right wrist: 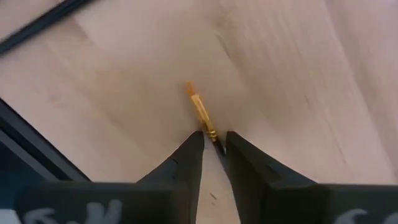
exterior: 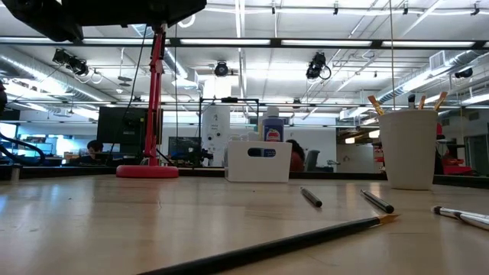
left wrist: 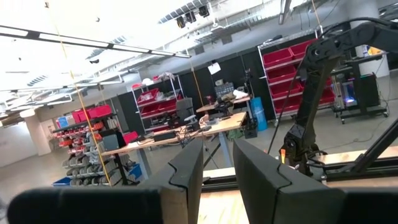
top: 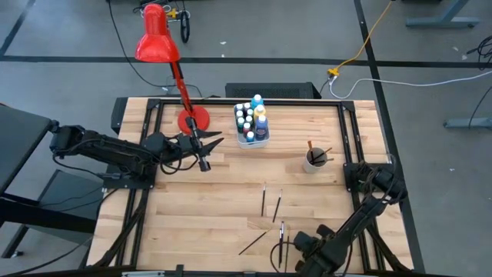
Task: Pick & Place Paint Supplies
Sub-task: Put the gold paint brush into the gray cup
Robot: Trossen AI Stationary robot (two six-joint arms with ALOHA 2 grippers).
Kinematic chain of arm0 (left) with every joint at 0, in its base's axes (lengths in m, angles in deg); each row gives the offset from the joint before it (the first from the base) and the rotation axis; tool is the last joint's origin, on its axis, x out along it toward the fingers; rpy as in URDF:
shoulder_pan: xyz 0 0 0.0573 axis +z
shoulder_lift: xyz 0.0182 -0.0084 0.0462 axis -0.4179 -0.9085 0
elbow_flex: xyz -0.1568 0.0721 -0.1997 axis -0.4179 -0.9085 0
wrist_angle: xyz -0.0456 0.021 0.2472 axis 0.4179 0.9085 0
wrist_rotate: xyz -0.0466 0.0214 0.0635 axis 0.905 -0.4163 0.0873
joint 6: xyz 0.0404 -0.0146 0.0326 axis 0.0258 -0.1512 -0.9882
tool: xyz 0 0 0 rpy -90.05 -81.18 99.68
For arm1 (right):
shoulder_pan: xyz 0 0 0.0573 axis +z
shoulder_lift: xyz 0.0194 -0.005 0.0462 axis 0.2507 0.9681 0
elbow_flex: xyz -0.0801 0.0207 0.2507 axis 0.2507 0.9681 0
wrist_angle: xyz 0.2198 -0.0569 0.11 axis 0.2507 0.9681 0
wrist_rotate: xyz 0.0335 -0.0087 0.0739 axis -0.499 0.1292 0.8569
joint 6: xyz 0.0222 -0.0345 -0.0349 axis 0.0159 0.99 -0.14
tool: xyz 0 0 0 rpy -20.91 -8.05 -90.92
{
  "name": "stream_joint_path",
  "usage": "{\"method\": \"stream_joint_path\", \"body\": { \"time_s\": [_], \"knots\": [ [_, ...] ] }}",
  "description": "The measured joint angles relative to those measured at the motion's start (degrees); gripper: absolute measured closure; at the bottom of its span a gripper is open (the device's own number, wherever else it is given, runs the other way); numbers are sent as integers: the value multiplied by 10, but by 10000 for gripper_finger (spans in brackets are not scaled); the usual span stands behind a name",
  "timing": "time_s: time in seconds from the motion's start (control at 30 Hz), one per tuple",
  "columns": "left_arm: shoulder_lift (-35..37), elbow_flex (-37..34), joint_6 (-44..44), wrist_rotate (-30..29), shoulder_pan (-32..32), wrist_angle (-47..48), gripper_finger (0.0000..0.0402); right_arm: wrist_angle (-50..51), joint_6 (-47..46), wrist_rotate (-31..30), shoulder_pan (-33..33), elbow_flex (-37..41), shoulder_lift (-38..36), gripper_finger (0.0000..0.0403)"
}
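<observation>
I find the right gripper low over the near edge of the pale wooden table, its two dark fingers drawn narrow around the handle of a thin paintbrush with a brass-orange ferrule. The brush's long axis runs straight forward out of the jaws, ferrule and tip projecting beyond the fingertips over bare wood. I judge the fingers to be still closing on the brush, not yet gripping it. In the high view this gripper sits at the near right, close beside several more loose dark-handled brushes scattered mid-table. The white cup holding upright brushes lies farther back and slightly right of the right gripper, making this arm clearly the nearer one to it; I judge that cup the likely destination. The white rectangular tub of white-capped paint bottles stands at the far centre. The left gripper waits beside the red desk lamp's round base, fingers parted narrowly and holding nothing.
</observation>
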Motion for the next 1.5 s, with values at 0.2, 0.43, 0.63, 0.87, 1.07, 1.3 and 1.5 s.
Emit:
{"method": "stream_joint_path", "body": {
  "time_s": [0.2, 0.43, 0.63, 0.87, 1.07, 1.3, 1.5],
  "knots": [
    [0, 0, -1, 0, 0, 1, 306, -36, 20, -32, 2, 22, -3, 372],
    [0, 0, -9, 0, 0, 1, 306, -28, 59, -55, -1, 17, -4, 397],
    [0, 0, -10, 0, 0, 1, 306, 32, 22, -123, -14, 25, -36, 403],
    [0, 0, -11, 1, 0, 0, 306, 92, 17, -172, -25, 22, -66, 403],
    [0, 0, -13, 1, 0, 1, 306, 114, 22, -179, -41, 22, -91, 403],
    [0, 0, -44, 1, 0, 0, 306, 288, -74, -335, -62, 21, -162, 403],
    [0, 0, -55, 1, 0, -2, 306, 364, -87, -669, -91, 53, -263, 403]
  ]
}}
